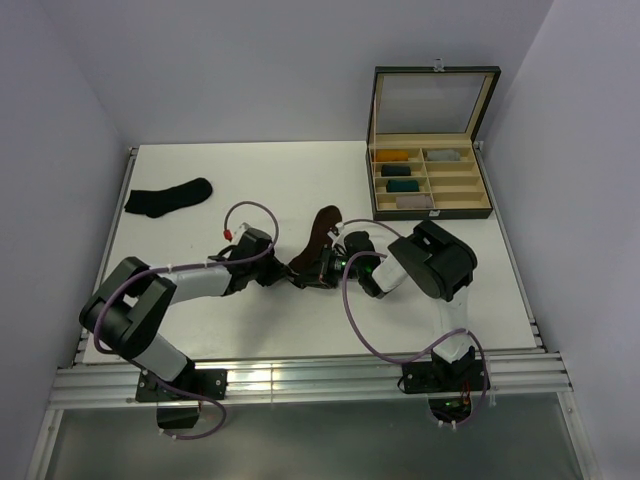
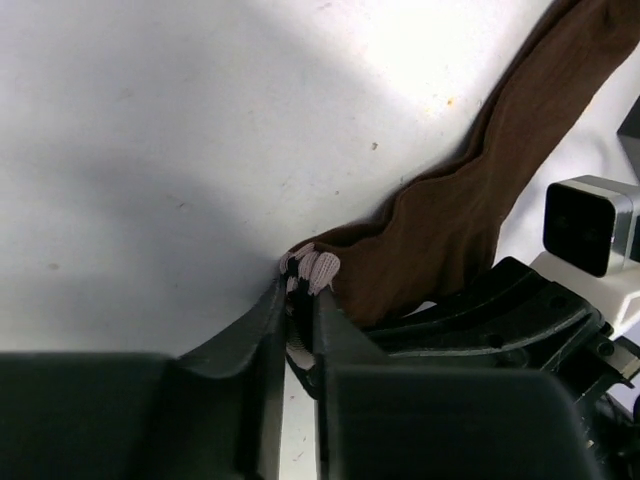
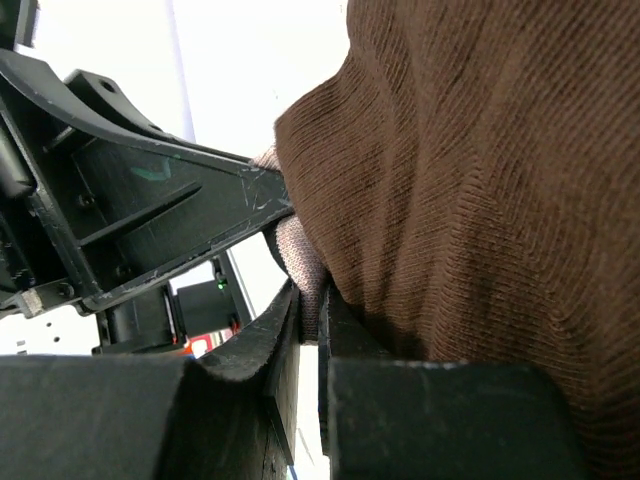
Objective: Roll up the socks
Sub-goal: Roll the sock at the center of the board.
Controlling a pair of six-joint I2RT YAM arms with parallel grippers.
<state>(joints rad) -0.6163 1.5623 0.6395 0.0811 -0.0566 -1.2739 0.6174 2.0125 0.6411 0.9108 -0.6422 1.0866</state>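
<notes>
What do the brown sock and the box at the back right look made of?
The brown sock: soft knitted fabric, matte; fine ribbed rows and loose folds show up close. The box: rigid, dark outside, pale lining, clear lid panel; perhaps wood or covered board, too small to tell.

The nearer sock (image 1: 322, 232) is held by left end effector (image 1: 292, 272) and right end effector (image 1: 320, 271); farther sock (image 1: 168, 197) rear-left, box (image 1: 434, 215) rear-right.
</notes>
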